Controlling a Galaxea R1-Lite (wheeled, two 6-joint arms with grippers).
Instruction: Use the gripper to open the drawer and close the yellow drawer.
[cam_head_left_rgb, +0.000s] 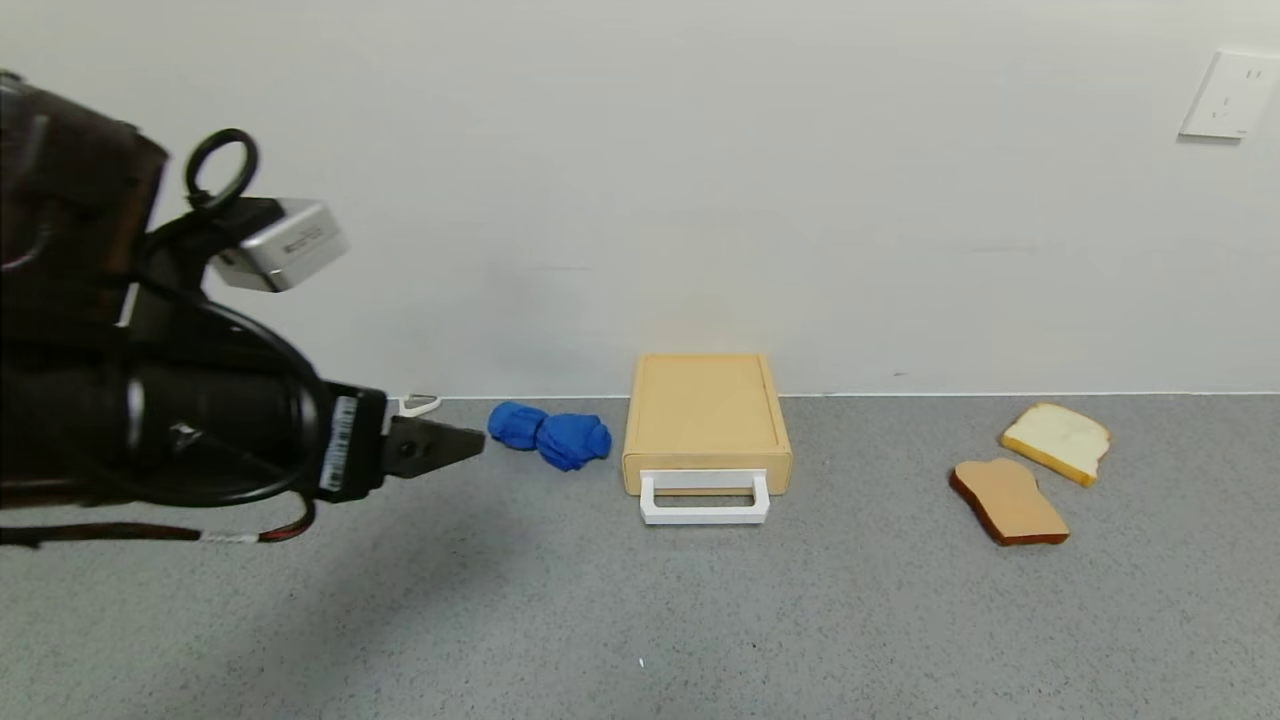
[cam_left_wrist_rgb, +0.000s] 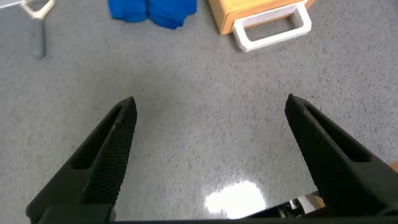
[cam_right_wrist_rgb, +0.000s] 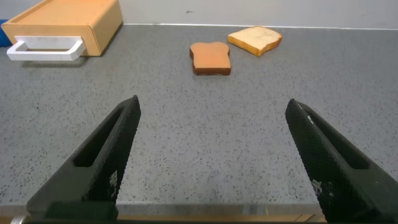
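Note:
The yellow drawer (cam_head_left_rgb: 705, 470) is pushed into its flat tan-yellow box (cam_head_left_rgb: 703, 405) against the back wall, its white loop handle (cam_head_left_rgb: 704, 498) pointing forward. My left gripper (cam_head_left_rgb: 472, 441) hovers above the table, left of the box and well apart from it. In the left wrist view it (cam_left_wrist_rgb: 211, 109) is open and empty over bare table, with the handle (cam_left_wrist_rgb: 273, 28) farther off. My right gripper (cam_right_wrist_rgb: 211, 112) is open and empty over the table. The drawer handle (cam_right_wrist_rgb: 45, 48) also shows in the right wrist view. The right gripper does not show in the head view.
A crumpled blue cloth (cam_head_left_rgb: 550, 435) lies between my left gripper and the box. A small white object (cam_head_left_rgb: 418, 404) lies by the wall. A brown bread slice (cam_head_left_rgb: 1008, 500) and a pale one (cam_head_left_rgb: 1058, 440) lie to the right. A wall socket (cam_head_left_rgb: 1228, 95) is upper right.

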